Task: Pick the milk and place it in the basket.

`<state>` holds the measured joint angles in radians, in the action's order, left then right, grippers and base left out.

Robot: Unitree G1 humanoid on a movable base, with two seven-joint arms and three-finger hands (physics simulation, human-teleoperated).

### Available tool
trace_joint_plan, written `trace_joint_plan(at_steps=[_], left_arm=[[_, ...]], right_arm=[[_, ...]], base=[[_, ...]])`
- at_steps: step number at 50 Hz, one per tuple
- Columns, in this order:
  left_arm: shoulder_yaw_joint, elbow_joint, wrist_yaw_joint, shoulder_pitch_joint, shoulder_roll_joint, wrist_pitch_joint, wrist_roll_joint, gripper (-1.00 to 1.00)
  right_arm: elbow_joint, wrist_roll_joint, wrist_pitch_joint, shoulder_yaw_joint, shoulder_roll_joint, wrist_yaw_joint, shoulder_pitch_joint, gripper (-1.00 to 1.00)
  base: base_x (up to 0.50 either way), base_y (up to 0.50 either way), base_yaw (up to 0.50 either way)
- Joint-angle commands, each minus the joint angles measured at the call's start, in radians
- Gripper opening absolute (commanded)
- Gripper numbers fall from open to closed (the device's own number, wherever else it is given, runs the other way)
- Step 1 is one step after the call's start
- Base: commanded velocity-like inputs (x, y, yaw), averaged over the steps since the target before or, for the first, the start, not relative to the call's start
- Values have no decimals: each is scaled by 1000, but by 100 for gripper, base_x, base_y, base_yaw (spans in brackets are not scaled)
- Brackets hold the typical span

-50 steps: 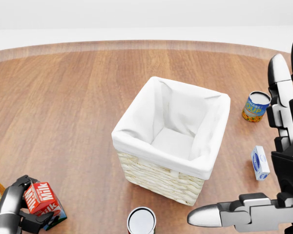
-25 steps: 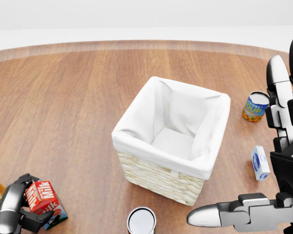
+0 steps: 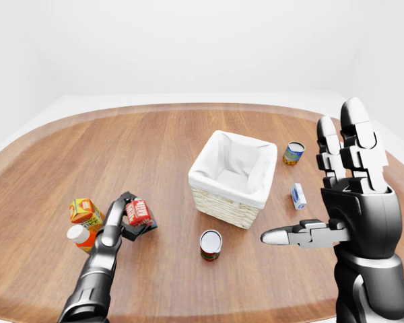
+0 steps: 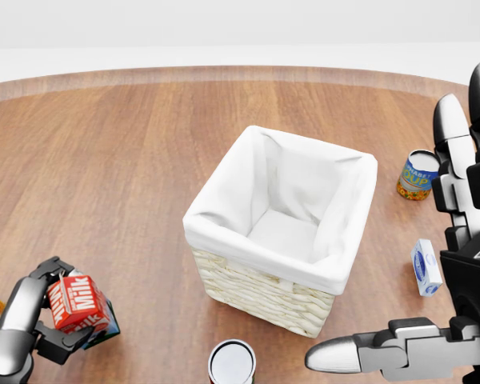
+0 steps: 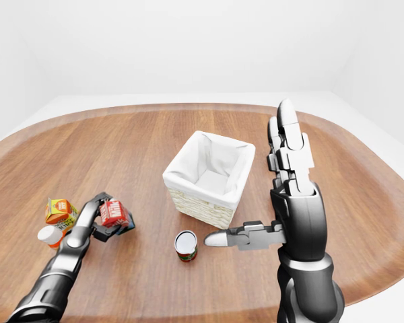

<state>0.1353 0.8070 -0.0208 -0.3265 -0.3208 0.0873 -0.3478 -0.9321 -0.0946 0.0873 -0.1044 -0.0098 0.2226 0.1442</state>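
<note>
Left of the basket [image 4: 336,280], left hand [image 4: 34,324] fingers clamp the milk [image 4: 74,302]; right hand [image 4: 456,264] splayed open. Shallow corner grip could slip mid-carry.

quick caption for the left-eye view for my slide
Left hand grips the red milk carton beside the lined basket on the wooden table, right hand held open.

A broad wooden table [image 3: 155,141] fills the lower part of both eye views, its grain running away toward the top of the picture; its rounded edge [image 3: 188,108] curves pale along the far side; beyond it lies a white floor [image 5: 188,97], meeting plain white walls [image 3: 188,40]; the light is soft and even, with only faint shadows on the wood.
</note>
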Motion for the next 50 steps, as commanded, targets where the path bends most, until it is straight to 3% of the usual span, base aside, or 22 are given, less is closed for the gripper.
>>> trace_joint_plan(at_steps=[1,45,50], left_arm=[[37,-275,54,11,14,0,-9,-100],[45,-394,114,-50,-5,0,-76,-100],[48,-448,136,-45,-3,-29,-82,-100]], right_arm=[[1,-1,0,2,0,1,1,100],[8,-1,0,3,-1,1,1,100],[8,0,0,2,0,1,-1,100]], base=[[0,0,0],[0,0,0],[0,0,0]])
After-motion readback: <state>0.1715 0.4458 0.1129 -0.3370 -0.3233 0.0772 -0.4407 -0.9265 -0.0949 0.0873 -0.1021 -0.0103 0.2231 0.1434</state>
